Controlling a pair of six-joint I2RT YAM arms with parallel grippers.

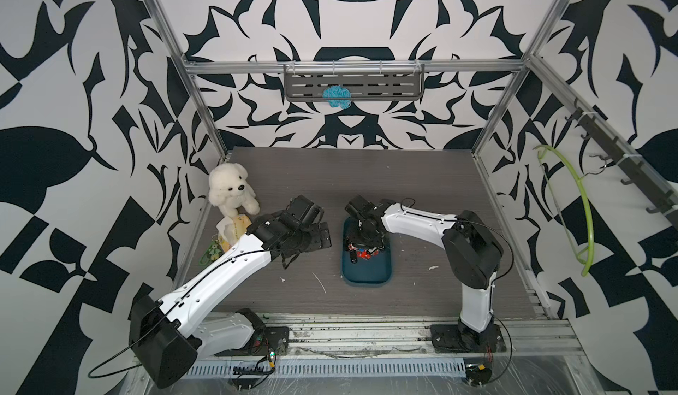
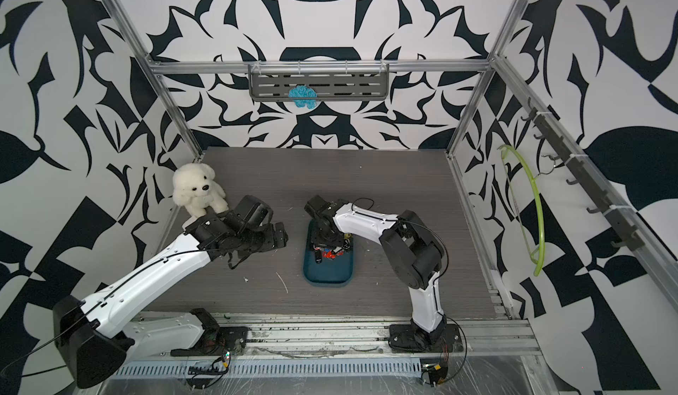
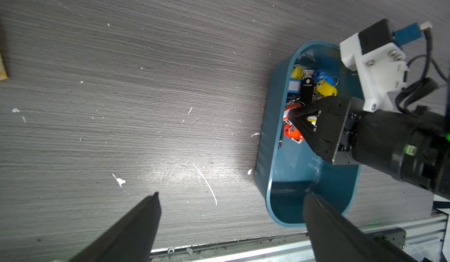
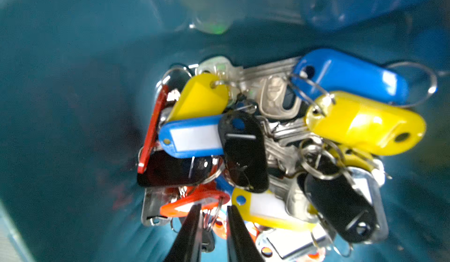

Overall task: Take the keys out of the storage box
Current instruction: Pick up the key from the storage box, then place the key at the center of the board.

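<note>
between the fingers of the right gripper, which stand nearly together, sits a key ring; whether it is pinched cannot be told. around them the keys lie heaped in the far half of the storage box, one teal tray at mid-table. the left gripper, fingers spread wide and holding nothing, hovers left of the box over the grey wood-grain table. one white plush bear sits at far left; one slotted shelf hangs on the black-and-white patterned back wall. the tags overlap, blurred and uncountable.
</note>
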